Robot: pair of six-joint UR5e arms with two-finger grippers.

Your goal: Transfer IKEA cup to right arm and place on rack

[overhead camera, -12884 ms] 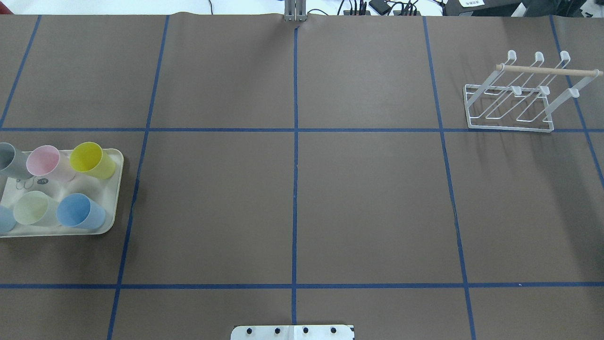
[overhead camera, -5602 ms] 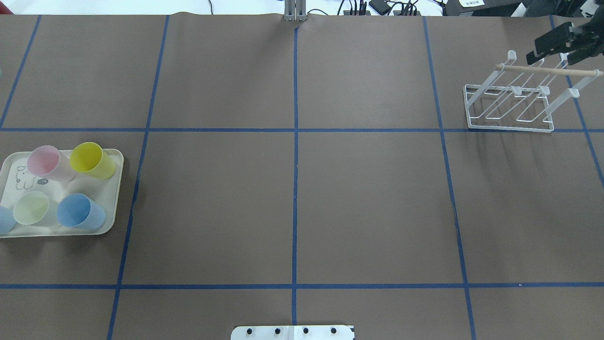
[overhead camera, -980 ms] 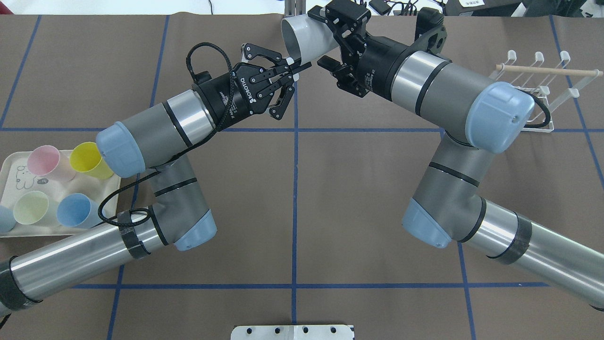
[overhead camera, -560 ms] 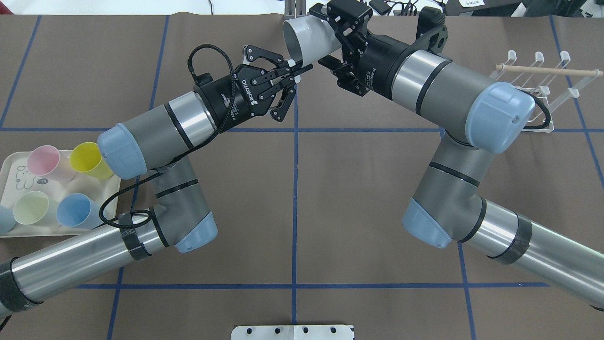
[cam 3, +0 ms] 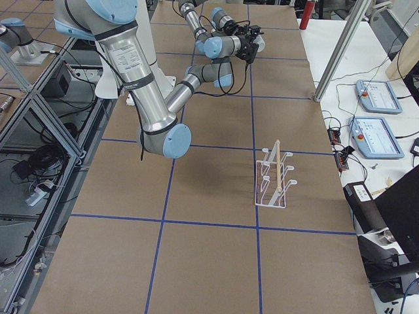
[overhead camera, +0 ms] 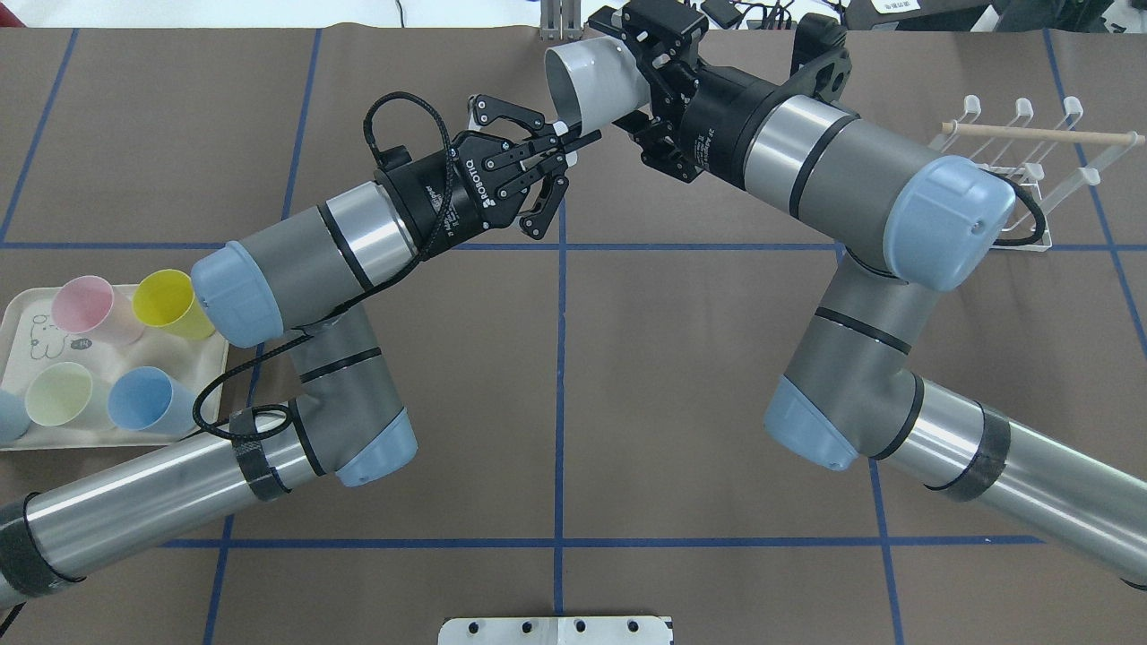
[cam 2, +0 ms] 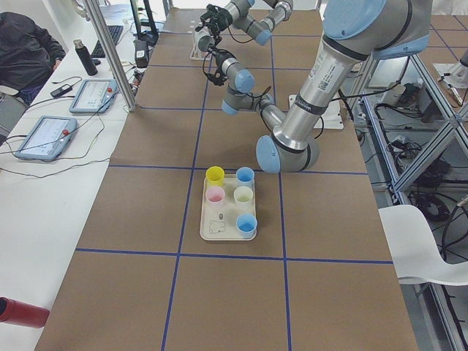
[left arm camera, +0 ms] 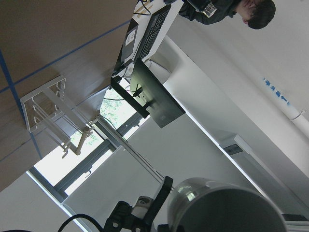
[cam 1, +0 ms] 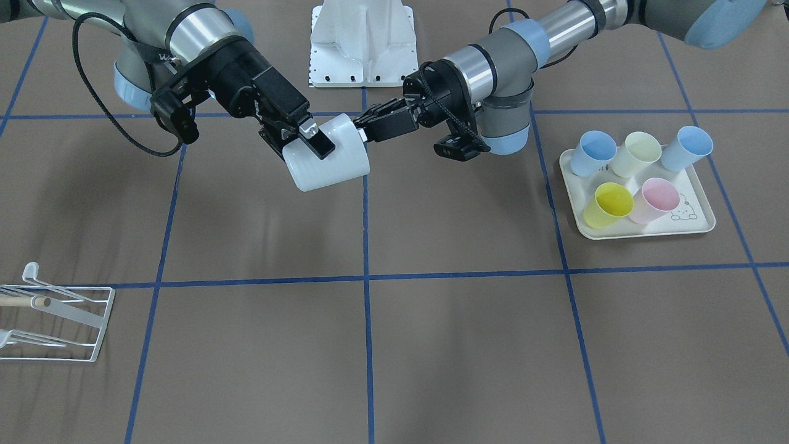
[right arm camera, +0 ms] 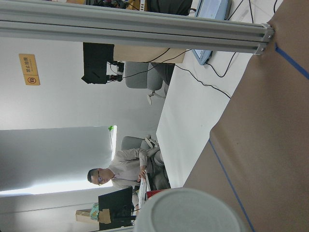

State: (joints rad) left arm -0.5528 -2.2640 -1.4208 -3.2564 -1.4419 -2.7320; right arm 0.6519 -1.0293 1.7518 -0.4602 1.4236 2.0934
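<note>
The pale grey cup [cam 1: 336, 165] lies on its side in the air over the table's far middle; it also shows in the overhead view [overhead camera: 596, 81]. My left gripper [overhead camera: 578, 139] is shut, its fingertips pinching the cup's rim [cam 1: 365, 131]. My right gripper [overhead camera: 625, 76] is open, its jaws straddling the cup's body, and one pad [cam 1: 313, 142] rests on the cup's side. The cup fills the bottom of the left wrist view [left arm camera: 217, 208] and of the right wrist view [right arm camera: 188, 212]. The white wire rack [overhead camera: 968, 242] with its wooden dowel stands empty at the far right.
A cream rabbit-print tray [overhead camera: 219, 372] at the left edge holds several pastel cups, among them a pink one [overhead camera: 82, 305] and a yellow one [overhead camera: 170, 300]. The left elbow hangs high up, well clear of the tray. The rack also shows in the front view [cam 1: 102, 320].
My left arm has pushed a little to the right with the cup, so the cup has slid deeper between the right gripper's jaws. The right arm has stayed nearly still.
</note>
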